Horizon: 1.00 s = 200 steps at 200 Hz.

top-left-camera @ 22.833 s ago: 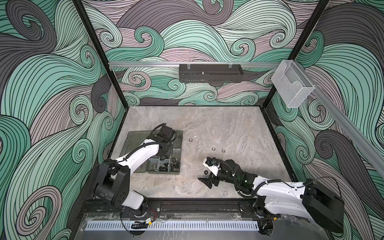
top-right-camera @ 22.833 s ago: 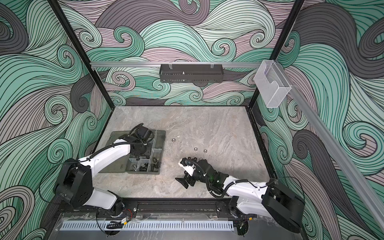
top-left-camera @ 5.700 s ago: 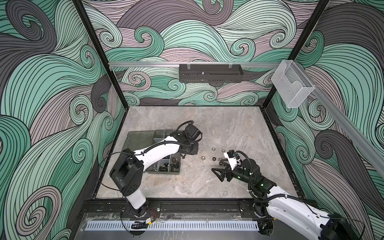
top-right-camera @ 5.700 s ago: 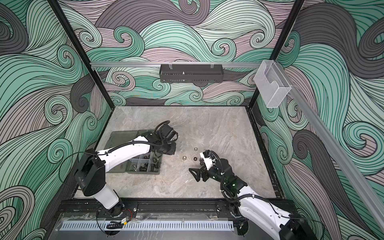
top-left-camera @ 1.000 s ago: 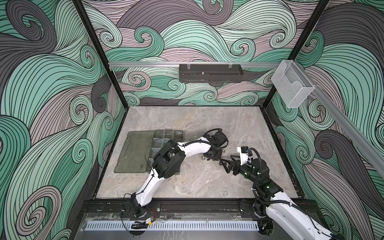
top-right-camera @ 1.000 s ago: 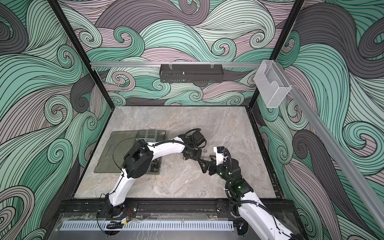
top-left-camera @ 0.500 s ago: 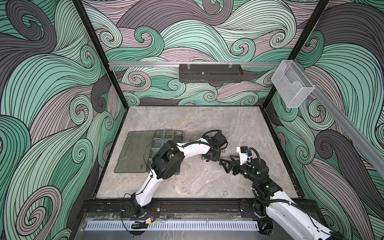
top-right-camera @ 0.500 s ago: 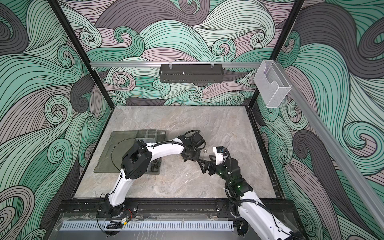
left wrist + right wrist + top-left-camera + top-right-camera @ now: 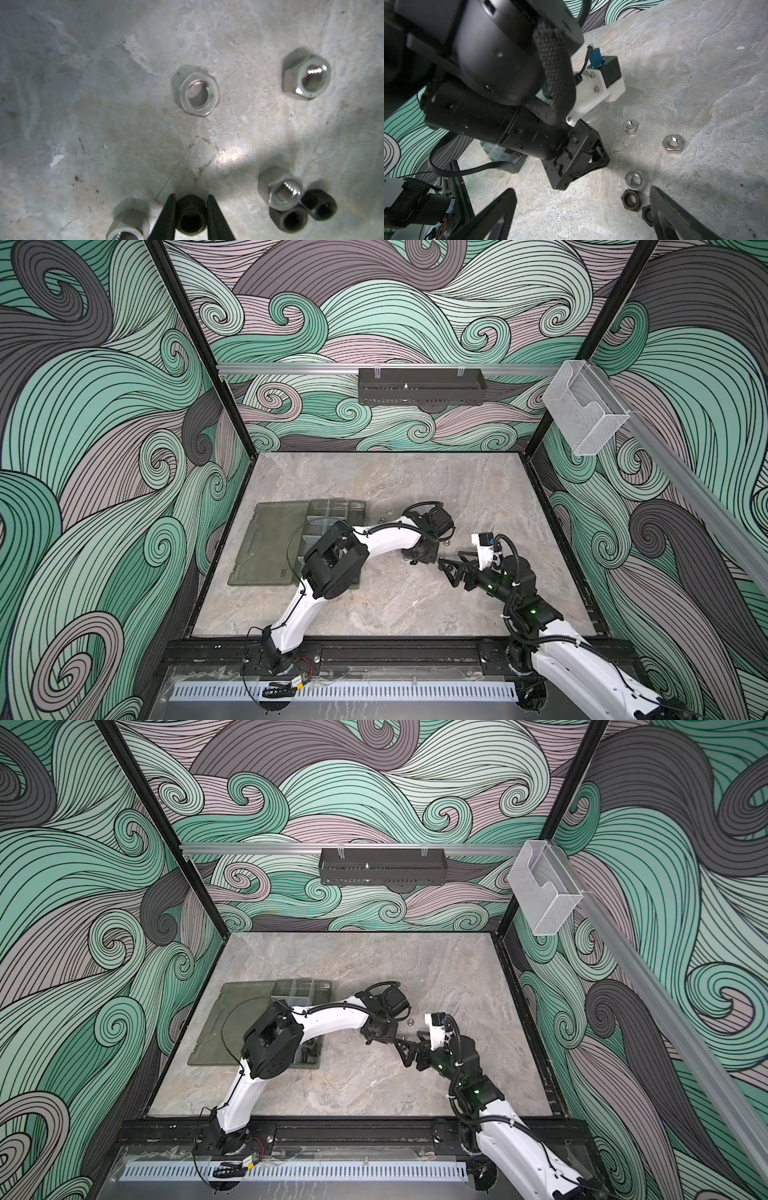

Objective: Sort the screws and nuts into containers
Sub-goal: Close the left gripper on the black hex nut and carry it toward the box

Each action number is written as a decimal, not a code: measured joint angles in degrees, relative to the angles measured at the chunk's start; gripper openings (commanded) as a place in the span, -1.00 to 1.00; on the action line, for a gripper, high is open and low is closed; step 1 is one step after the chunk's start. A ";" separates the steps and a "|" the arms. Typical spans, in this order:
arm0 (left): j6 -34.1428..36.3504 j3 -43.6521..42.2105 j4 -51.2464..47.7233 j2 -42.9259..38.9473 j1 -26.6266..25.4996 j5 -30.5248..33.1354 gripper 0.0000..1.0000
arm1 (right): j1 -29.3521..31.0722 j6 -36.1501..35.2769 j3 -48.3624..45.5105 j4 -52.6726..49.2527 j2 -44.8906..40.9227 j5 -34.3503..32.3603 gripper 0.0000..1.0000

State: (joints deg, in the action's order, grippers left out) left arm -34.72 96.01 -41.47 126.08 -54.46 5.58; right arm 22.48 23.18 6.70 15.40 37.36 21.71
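Note:
Several nuts lie loose on the stone table. In the left wrist view my left gripper (image 9: 191,197) is shut on a black nut (image 9: 191,216) that stands on the table. Silver nuts (image 9: 197,95) (image 9: 305,76) (image 9: 284,191) and two black nuts (image 9: 291,220) lie around it. My right gripper (image 9: 581,189) stands open just beside the left gripper (image 9: 422,556), with a black nut (image 9: 631,200) and a silver nut (image 9: 635,180) near one finger. The containers (image 9: 332,510) are at the left, partly hidden by the left arm. Dark parts lie in a near compartment (image 9: 309,1051), too small to tell as screws.
The box's lid (image 9: 270,547) lies open flat to the left of it. A black perforated tray (image 9: 419,391) hangs on the back wall and a clear holder (image 9: 582,414) on the right wall. The two grippers (image 9: 405,1042) nearly touch mid-table.
The left wrist has moved a long way across and down to the cluster of nuts. The right arm has moved to the right and turned.

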 measured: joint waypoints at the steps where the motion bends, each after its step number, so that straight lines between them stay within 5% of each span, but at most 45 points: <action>1: 0.00 -0.09 -0.04 -0.02 0.00 0.02 -0.51 | 0.00 0.00 0.00 0.00 0.00 0.02 0.99; 53: 0.68 -4.83 -1.38 -4.57 0.79 0.39 -0.51 | 0.00 -0.09 0.00 1.38 1.51 0.61 0.99; 101: 1.42 -10.64 -1.36 -17.79 4.13 0.92 -0.52 | 0.00 -0.22 0.00 1.97 3.50 1.79 0.99; 147: 2.60 -20.55 -1.36 -29.40 13.03 2.36 -0.52 | 1.29 -0.92 0.00 5.29 4.90 4.31 0.99; 200: 3.34 -32.72 -3.15 -36.41 23.96 4.81 -0.52 | 12.98 -6.34 0.90 7.89 8.76 4.31 0.99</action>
State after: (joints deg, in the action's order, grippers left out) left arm -31.38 63.29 -44.62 89.67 -30.50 10.39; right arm 35.46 16.84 7.60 23.29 46.13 26.02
